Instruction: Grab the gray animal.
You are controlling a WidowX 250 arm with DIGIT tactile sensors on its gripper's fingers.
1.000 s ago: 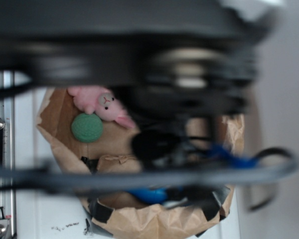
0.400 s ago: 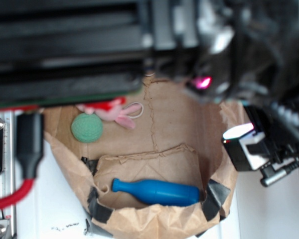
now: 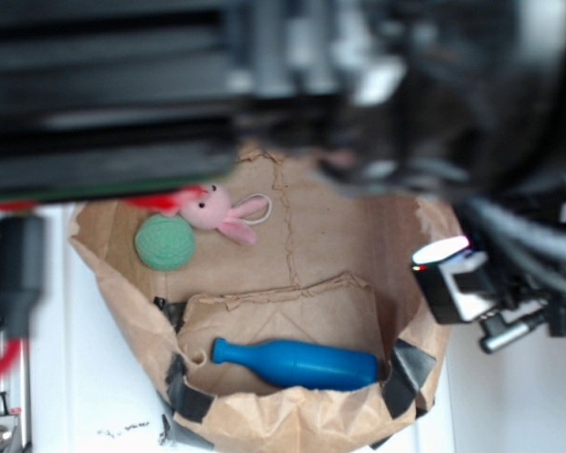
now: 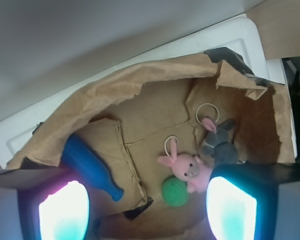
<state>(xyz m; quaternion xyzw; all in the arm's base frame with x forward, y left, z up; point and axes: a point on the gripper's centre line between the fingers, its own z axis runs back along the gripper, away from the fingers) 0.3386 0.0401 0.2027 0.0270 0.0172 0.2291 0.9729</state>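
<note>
Looking down from the wrist view: an open brown paper bag (image 4: 140,100) lies flattened on a white desk (image 4: 230,42), and every loose thing sits inside it.
Gray animal (image 4: 219,145): a small dark plush bunny with a pink-lined ear, lying in the bag's right part, touching the pink bunny at its left side; a thin white loop (image 4: 207,113) lies on the paper just above it. In the exterior view it is hidden behind blurred robot parts.
Pink bunny (image 4: 187,169): beside the gray animal, face up, with its own loop above its ears; also seen in the exterior view (image 3: 210,208).
Green ball (image 4: 175,192): knitted, touching the pink bunny from below.
Blue bottle (image 4: 90,167): well apart from the gray animal, in the bag's left part, lying on its side.
Claw (image 4: 142,207): jaws spread wide, two glowing pads (image 4: 64,212) at the frame's bottom edge, holding nothing, above the bag; the right pad stands just below the gray animal.
</note>
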